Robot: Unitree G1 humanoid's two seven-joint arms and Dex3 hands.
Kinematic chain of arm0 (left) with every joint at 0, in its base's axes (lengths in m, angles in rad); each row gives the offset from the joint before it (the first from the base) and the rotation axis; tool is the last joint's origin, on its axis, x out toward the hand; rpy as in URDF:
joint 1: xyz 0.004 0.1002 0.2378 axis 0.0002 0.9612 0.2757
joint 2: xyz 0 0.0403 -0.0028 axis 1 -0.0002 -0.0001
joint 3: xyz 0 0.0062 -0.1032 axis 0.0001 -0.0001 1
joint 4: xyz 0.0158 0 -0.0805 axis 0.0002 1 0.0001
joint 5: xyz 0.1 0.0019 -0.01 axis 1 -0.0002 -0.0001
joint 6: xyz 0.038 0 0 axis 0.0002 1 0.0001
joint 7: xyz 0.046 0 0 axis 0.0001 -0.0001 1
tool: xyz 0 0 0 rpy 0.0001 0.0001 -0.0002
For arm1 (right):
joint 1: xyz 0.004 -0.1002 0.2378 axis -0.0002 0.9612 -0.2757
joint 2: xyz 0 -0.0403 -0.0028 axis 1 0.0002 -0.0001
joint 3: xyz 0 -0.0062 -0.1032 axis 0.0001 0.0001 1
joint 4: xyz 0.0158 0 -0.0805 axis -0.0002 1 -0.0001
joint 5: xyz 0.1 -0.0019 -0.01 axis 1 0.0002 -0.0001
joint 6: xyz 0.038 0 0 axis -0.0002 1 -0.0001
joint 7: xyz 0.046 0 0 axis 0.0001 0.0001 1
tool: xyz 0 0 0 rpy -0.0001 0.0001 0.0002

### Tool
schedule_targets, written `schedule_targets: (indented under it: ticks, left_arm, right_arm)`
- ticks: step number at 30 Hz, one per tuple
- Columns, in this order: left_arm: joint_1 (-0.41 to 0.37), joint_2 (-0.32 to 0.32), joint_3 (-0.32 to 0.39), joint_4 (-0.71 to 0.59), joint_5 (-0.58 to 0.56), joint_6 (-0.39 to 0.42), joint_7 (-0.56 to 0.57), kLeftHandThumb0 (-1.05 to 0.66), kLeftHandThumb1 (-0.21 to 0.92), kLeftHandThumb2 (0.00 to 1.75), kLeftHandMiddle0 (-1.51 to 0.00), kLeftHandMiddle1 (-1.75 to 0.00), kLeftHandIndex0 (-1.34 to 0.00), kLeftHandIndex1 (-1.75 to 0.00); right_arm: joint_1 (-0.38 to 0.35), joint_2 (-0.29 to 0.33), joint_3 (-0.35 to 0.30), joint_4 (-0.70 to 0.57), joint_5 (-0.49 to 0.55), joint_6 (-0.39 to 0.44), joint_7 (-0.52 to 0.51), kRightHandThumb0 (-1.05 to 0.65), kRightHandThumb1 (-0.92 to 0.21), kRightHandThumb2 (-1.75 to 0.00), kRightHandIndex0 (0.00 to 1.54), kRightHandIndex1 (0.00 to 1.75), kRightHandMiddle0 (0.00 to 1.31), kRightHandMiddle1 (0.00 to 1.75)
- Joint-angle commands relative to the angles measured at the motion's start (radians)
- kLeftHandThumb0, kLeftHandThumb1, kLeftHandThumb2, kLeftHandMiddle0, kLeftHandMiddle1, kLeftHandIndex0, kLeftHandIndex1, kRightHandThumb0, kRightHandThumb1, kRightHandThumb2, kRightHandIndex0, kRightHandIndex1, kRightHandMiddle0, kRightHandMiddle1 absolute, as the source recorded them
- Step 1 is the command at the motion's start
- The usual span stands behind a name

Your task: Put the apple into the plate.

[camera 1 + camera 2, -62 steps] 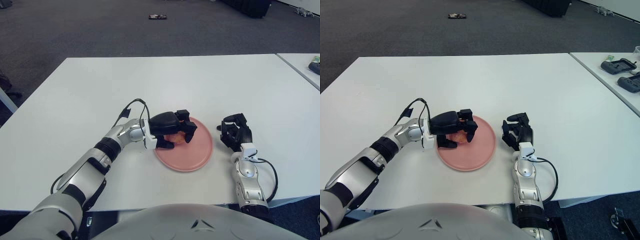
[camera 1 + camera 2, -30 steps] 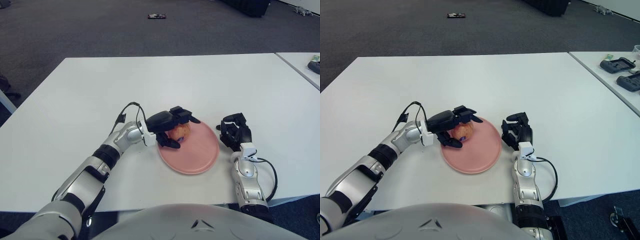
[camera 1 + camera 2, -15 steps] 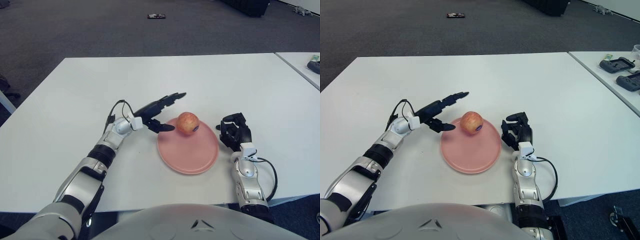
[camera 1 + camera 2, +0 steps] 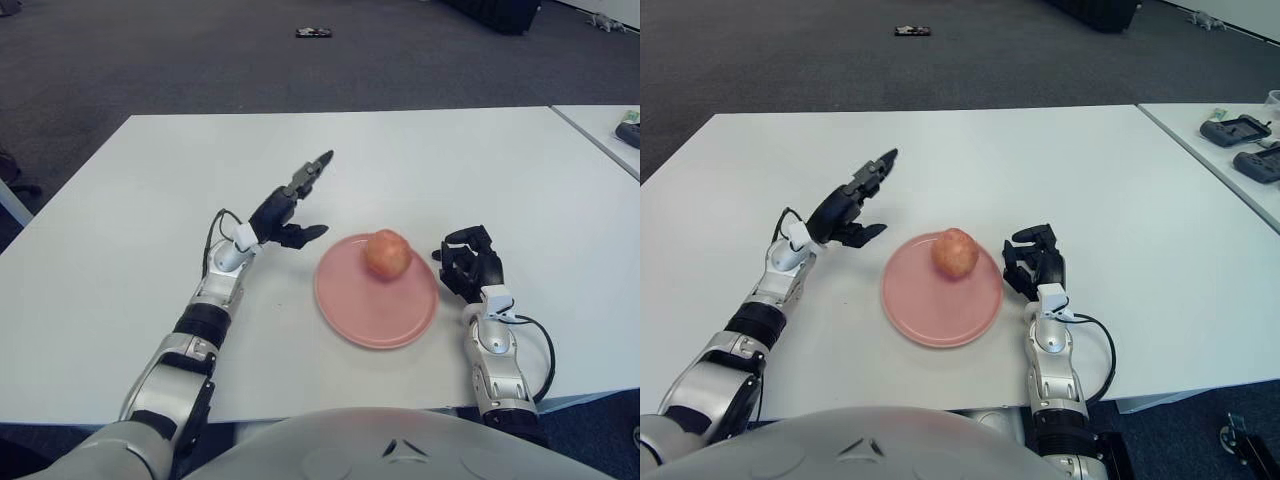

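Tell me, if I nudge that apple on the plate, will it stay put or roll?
The apple is round and sits off-centre, toward the far side of the pink plate, so a nudge would probably roll it. The plate looks shallow, so its rim may not stop it. It looks rigid and smooth, so possibly slippery.

We seem to be in an office or lab room: dark grey carpet (image 4: 790, 60) runs wall to wall, and 2 plain white tables (image 4: 1060, 170) stand side by side. On the second table (image 4: 1230, 165) we see handheld controllers (image 4: 1232, 130), and a small dark object (image 4: 912, 31) lies on the carpet.
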Motion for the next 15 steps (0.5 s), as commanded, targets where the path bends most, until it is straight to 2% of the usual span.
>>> schedule_targets:
  ticks: [1,6,10,12,15]
  left_arm:
    - [0.018,0.008,0.061,-0.069,0.006,0.01,0.061,-1.01,0.88,0.39,0.0,0.0,0.0,-0.13]
    - [0.072,-0.005,0.124,-0.154,-0.033,0.12,0.117,-0.92,0.86,0.39,-0.03,-0.01,0.0,-0.2]
    - [0.081,-0.033,0.174,-0.125,-0.117,0.159,0.107,-0.86,0.79,0.46,-0.05,-0.03,0.0,-0.3]
    - [0.103,-0.066,0.198,-0.132,-0.173,0.177,0.108,-0.8,0.71,0.58,-0.08,-0.06,0.0,-0.41]
    - [0.146,-0.113,0.219,-0.159,-0.21,0.184,0.128,-0.76,0.7,0.63,-0.11,-0.17,0.0,-0.62]
  right_arm:
    - [-0.005,-0.002,-0.002,-0.003,0.0,0.005,0.002,-0.36,-0.79,-0.7,0.55,1.15,0.27,1.75]
    - [-0.006,0.0,-0.002,-0.007,-0.002,0.011,-0.002,-0.36,-0.79,-0.71,0.55,1.15,0.27,1.75]
    - [-0.005,0.001,-0.001,-0.011,-0.003,0.016,-0.002,-0.36,-0.79,-0.71,0.55,1.15,0.27,1.75]
    - [-0.005,0.001,0.0,-0.013,-0.004,0.019,-0.002,-0.36,-0.79,-0.71,0.55,1.15,0.27,1.75]
    - [-0.007,0.0,0.0,-0.013,-0.006,0.026,-0.003,-0.36,-0.79,-0.7,0.55,1.14,0.27,1.75]
